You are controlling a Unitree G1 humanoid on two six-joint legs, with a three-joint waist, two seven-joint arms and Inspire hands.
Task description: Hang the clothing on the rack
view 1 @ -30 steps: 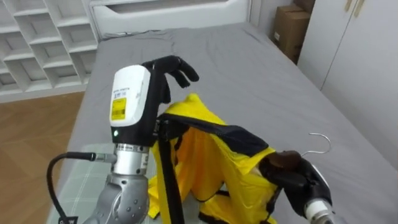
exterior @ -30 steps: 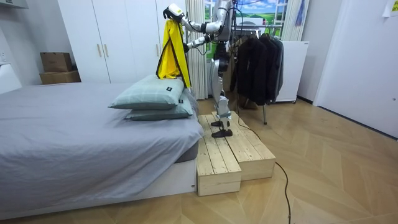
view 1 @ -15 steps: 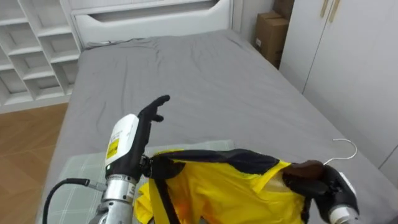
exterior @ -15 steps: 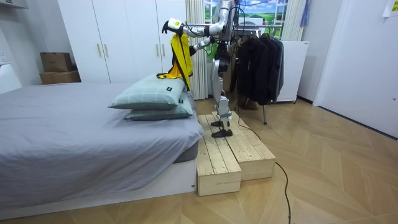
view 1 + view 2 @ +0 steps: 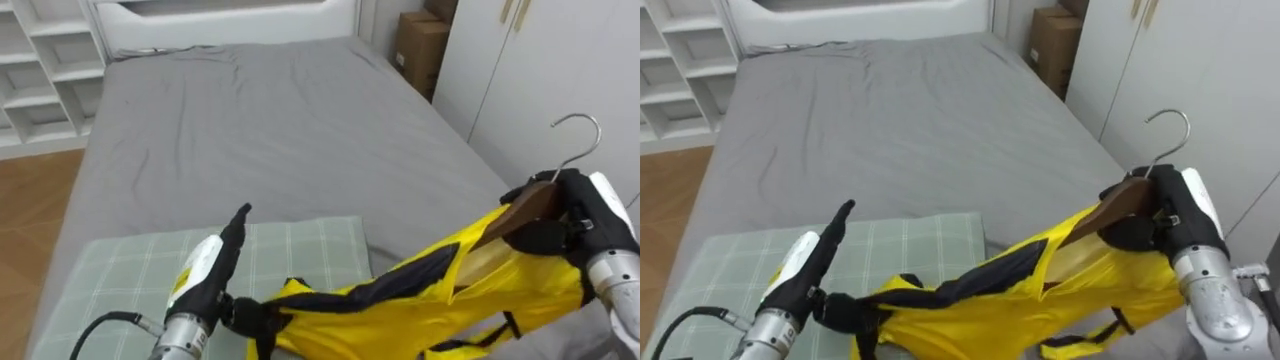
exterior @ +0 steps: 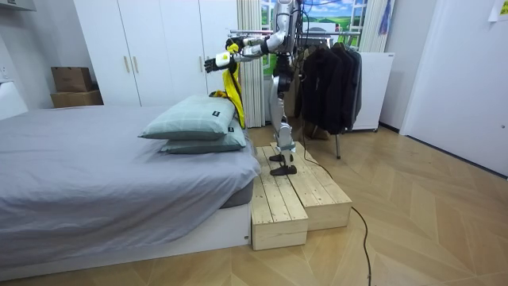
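A yellow garment (image 5: pixel 400 300) with black trim hangs on a wooden hanger (image 5: pixel 515 212) with a metal hook (image 5: pixel 578 135). My right hand (image 5: pixel 565 215) is shut on the hanger at the right, holding it up. The garment stretches down and left to my left wrist, where its dark trim lies against it. My left hand (image 5: pixel 222 262) is open, its fingers straight and pointing away over the pillow. In the room view I stand on a wooden platform (image 6: pixel 298 199) at the bed's end, both arms held out towards the bed, with the garment (image 6: pixel 231 79) hanging below them.
A grey bed (image 5: pixel 270 130) spreads before me, with a green checked pillow (image 5: pixel 120 280) just under my left hand. A cardboard box (image 5: pixel 415 50) and white wardrobe doors (image 5: pixel 560 70) stand at the right, white shelves (image 5: pixel 40 60) at the left. A rack of dark clothes (image 6: pixel 327 75) is behind me.
My left hand has uncurled from the garment and dropped lower. My right hand has lifted the hanger up and right, so the garment now stretches sideways. The view has shifted.
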